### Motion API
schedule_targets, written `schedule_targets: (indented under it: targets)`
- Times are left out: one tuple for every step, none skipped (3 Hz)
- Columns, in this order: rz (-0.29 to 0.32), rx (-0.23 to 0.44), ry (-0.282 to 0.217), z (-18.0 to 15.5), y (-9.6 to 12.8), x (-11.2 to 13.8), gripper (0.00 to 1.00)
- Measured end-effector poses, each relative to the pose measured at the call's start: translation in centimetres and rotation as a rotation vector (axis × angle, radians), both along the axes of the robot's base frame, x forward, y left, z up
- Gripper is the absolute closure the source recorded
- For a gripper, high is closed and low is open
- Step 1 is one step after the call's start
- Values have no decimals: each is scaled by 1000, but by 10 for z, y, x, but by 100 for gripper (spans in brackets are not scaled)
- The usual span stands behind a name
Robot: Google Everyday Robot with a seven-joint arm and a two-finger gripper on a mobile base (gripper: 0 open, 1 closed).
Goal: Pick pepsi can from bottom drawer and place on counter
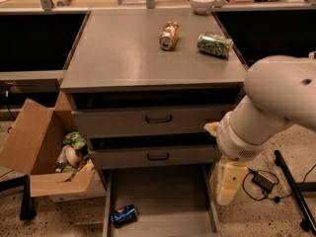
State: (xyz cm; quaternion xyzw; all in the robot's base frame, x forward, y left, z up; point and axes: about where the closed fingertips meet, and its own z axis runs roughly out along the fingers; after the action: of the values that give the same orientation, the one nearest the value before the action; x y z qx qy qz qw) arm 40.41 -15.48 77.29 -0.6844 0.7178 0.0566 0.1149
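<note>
Pepsi can lies on its side at lower left of the open bottom drawer, low in frame. Gripper hangs at lower right, just outside the drawer's right wall, apart from the can; its open-or-closed state cannot be told. Counter above carries a gold can and a green can.

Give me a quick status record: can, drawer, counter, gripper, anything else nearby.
pepsi can: on its side, front-left of the drawer floor
bottom drawer: pulled open, holds only the pepsi can
counter: gold can and green can lying toward its back right
gripper: by the drawer's right wall, well apart from the pepsi can
cardboard box: on the floor left of the drawers
</note>
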Motion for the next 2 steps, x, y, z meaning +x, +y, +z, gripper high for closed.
schedule_targets:
  targets:
    - [77, 34, 43, -64, 31, 4, 0]
    - [134, 93, 77, -120, 61, 8, 0]
